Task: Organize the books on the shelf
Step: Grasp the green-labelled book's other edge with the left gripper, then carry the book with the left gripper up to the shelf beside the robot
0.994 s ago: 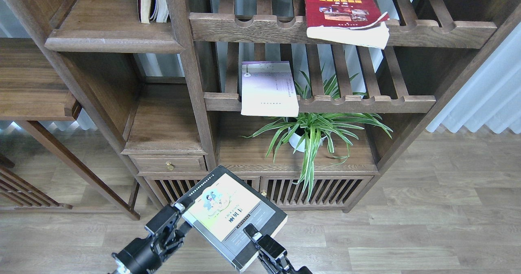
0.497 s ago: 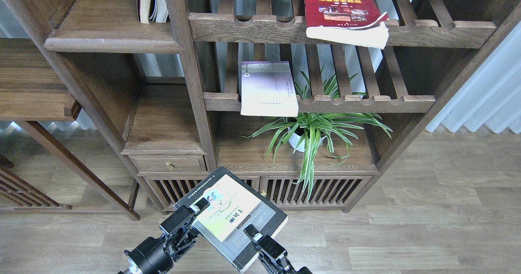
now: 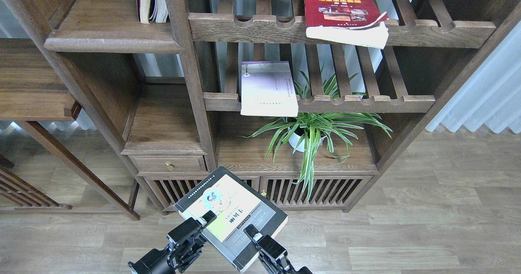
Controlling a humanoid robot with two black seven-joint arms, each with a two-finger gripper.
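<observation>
The yellow-green book [image 3: 230,215] with the dark grey border is held low in the view, cover up and tilted, in front of the cabinet's slatted lower doors [image 3: 285,190]. It is gripped at both sides: the left gripper [image 3: 202,222] is clamped on its left edge, one finger seen lying over the cover, and the right gripper [image 3: 251,232] is clamped on its near right edge (the under fingers are hidden by the book). The red book [image 3: 342,15] is seen lying flat on the upper slatted rack [image 3: 252,27], its near end overhanging the notched rail. The lavender-white book [image 3: 268,88] is laid flat on the lower slatted rack [image 3: 366,102], also overhanging the rail. A potted spider plant [image 3: 311,133] is placed below that rack. The solid shelf [image 3: 110,38] at upper left is occupied by upright books [image 3: 151,1] at its back right, cut off by the top edge. The wooden floor [image 3: 427,225] is seen beneath.
</observation>
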